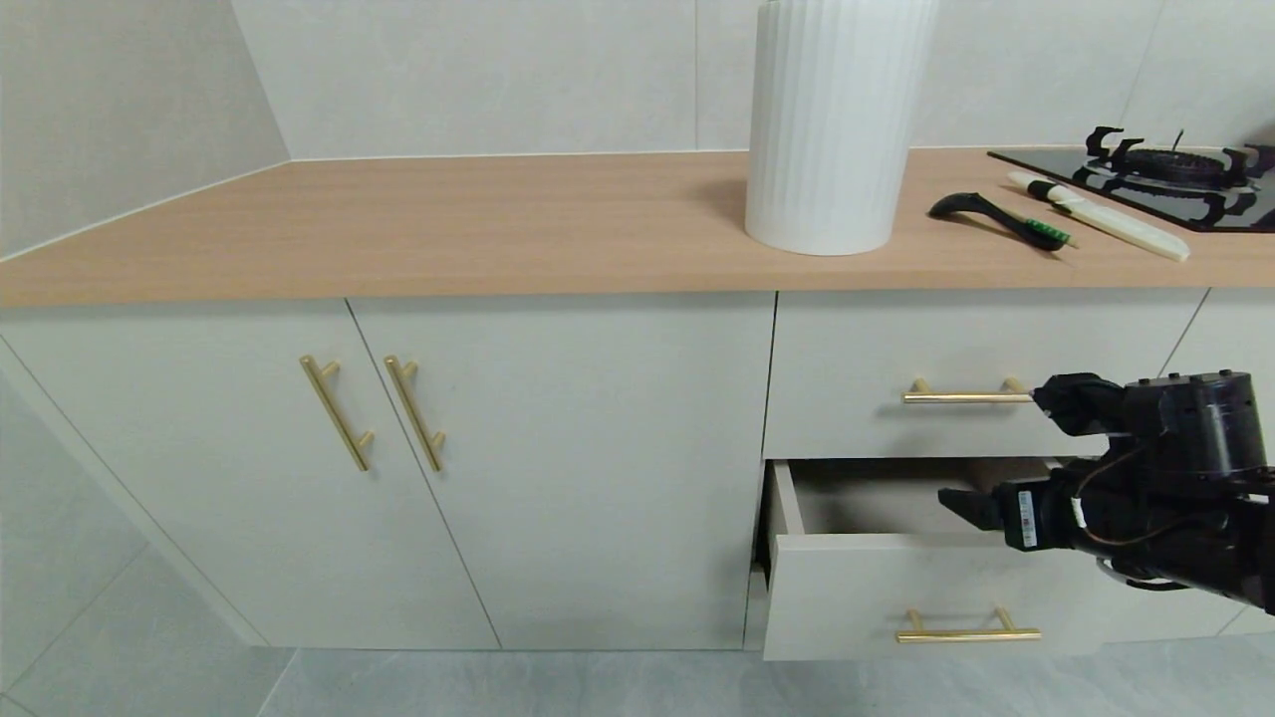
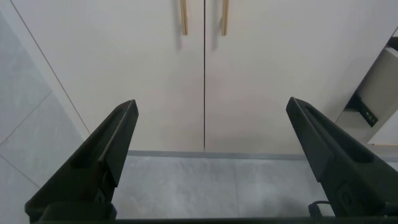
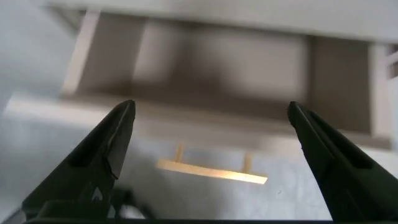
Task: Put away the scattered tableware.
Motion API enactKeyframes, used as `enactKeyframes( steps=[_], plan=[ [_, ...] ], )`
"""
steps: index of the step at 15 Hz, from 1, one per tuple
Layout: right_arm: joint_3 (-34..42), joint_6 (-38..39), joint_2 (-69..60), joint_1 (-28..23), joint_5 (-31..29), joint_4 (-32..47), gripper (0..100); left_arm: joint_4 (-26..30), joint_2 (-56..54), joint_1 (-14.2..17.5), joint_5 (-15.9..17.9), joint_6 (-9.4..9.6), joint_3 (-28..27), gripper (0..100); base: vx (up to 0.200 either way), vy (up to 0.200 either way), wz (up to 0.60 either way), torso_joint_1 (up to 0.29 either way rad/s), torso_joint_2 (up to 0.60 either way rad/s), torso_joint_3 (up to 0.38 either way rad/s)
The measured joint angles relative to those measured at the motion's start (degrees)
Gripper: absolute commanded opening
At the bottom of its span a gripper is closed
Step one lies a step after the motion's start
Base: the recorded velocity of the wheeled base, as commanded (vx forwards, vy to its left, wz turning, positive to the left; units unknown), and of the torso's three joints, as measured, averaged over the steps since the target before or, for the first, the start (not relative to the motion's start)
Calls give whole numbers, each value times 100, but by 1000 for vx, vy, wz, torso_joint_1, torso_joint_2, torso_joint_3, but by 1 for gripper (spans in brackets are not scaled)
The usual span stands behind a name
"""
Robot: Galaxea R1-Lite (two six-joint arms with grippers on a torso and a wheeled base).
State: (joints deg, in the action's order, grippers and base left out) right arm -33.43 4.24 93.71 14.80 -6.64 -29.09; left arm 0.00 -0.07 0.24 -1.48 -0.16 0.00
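Observation:
Two utensils lie on the wooden countertop (image 1: 448, 224) at the right: a black-handled one with a green end (image 1: 999, 219) and a long white one (image 1: 1106, 216) beside it. Below them the lower drawer (image 1: 847, 588) stands pulled out. My right gripper (image 1: 1006, 453) hangs open just above the drawer's front right part, nothing between its fingers. The right wrist view looks past the right gripper (image 3: 210, 107) into the drawer (image 3: 217, 68), with its gold handle (image 3: 211, 172) nearer. My left gripper (image 2: 211, 106) is open and holds nothing, facing the double cabinet doors (image 2: 205, 68) low near the floor.
A tall white ribbed container (image 1: 832, 119) stands on the counter left of the utensils. A black gas hob (image 1: 1165, 174) sits at the far right. The upper drawer (image 1: 956, 373) is closed. Grey floor tiles (image 2: 205, 186) lie below the cabinets.

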Motion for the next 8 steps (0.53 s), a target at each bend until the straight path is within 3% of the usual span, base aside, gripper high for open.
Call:
enactKeyframes(
  steps=[5,8],
  plan=[
    [123,22,1064,5,-523,-1334,100,0,0,0,0,0,0,100,0,0,0,0,0,0],
    [221,10,1370,0,-542,-1393,100,0,0,0,0,0,0,100,0,0,0,0,0,0]
  ],
)
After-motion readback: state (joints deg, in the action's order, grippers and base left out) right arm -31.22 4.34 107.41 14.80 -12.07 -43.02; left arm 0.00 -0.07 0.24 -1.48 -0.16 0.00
